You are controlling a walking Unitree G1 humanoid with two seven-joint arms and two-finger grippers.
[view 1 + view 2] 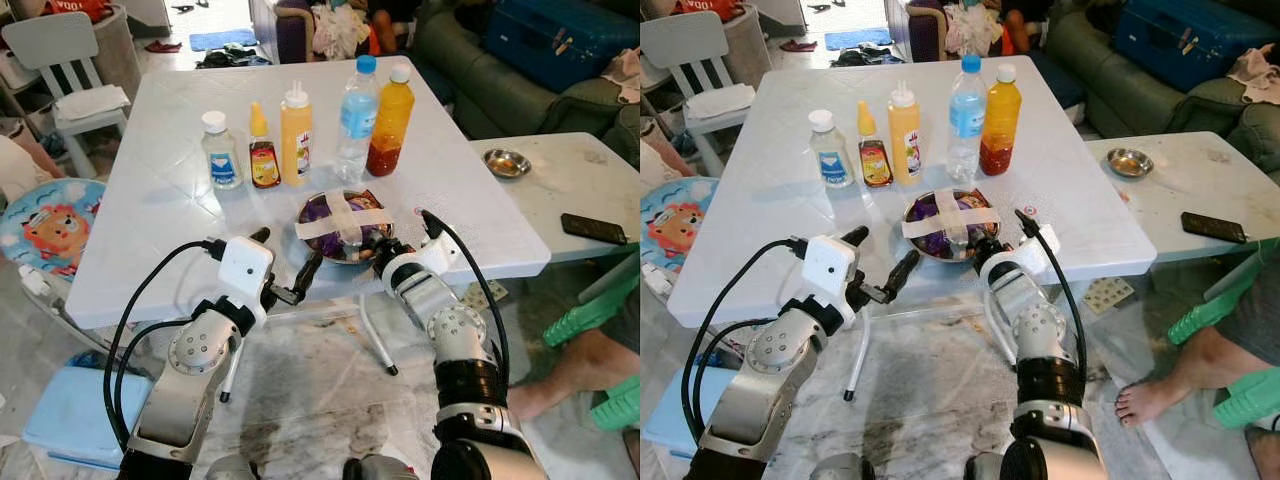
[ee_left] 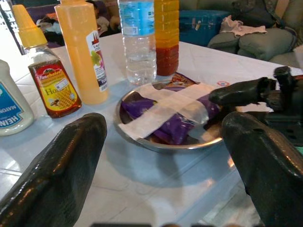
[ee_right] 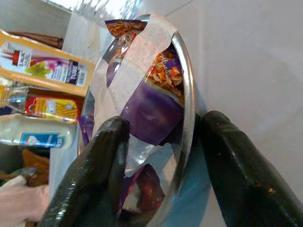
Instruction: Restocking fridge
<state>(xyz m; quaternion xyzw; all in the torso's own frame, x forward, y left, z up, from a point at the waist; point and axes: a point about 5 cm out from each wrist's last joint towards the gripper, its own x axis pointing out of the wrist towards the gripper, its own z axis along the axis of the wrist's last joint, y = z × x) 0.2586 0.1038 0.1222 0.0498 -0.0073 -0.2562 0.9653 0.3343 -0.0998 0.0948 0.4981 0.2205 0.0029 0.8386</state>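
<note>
L tool [image 1: 290, 270] fingers apart; R tool [image 3: 158, 165] fingers astride rim.

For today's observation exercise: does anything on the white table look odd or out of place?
Yes. The round steel bowl at the table's near edge holds purple snack packets and is strapped shut with crossed strips of pale tape, unusual for a bowl. The right claw straddles its rim, one finger inside; the open left claw waits beside it.

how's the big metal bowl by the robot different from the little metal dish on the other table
The taped bowl is larger than the small dish and holds purple snack packets under crossed strips of white tape; nothing can be made out in the small dish, which is uncovered. The taped bowl sits at the white table's near edge with the right tool straddling its rim; the small dish sits untouched on the neighbouring table. Both are round, shiny metal.
</note>
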